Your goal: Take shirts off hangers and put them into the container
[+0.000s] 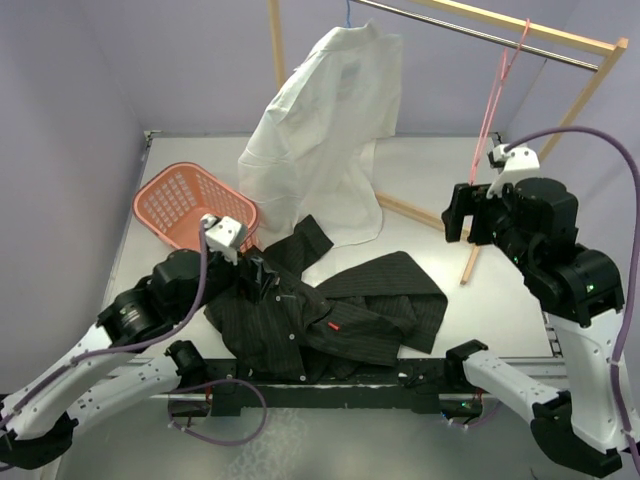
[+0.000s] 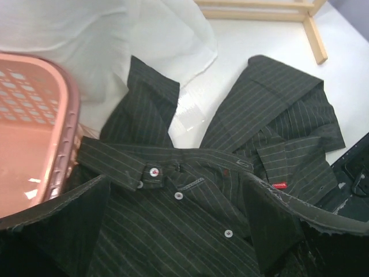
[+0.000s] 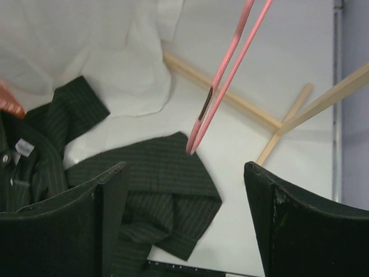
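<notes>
Our left gripper (image 2: 179, 199) hangs wide open over the collar of the pinstriped shirt (image 1: 345, 315), which lies on the worktop (image 1: 420, 170) against the laundry basket (image 2: 70, 121); we should pinch collar and placket together. Our right gripper (image 3: 184, 173) gapes empty beside the pink hanger (image 3: 222, 86)

Lavender walls (image 1: 60, 80), white table (image 1: 430, 170), wooden rack (image 1: 590, 92), seemingly metal rail (image 1: 450, 27)

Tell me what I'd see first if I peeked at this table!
A big white shirt hangs at the back, its hem spilling onto the table. In front, a black pinstriped shirt lies sprawled near the front edge. A pink laundry basket sits empty on the left, and a bare pink hanger dangles on the right.
</notes>
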Controlling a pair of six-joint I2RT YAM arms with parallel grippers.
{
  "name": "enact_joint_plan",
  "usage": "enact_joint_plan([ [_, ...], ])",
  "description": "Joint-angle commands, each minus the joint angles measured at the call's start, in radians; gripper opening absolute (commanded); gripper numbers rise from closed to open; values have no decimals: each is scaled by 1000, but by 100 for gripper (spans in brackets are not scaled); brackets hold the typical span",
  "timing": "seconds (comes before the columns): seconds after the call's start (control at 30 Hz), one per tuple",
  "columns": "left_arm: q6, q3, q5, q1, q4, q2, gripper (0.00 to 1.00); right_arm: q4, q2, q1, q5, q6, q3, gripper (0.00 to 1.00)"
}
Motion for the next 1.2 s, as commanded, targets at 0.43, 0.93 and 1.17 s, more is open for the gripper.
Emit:
enact_joint_plan([
  [0.43, -482, -126, 137, -3, 86, 332, 99, 118, -189, -2, -227, 72, -394, 82],
  [0.93, -785, 30, -269, -369, 97, 889, 99, 171, -250, -1, -223, 78, -471, 79],
  [1.17, -791, -21, -238, -369, 274, 995, 99, 160, -290, -1, -202, 73, -479, 78],
])
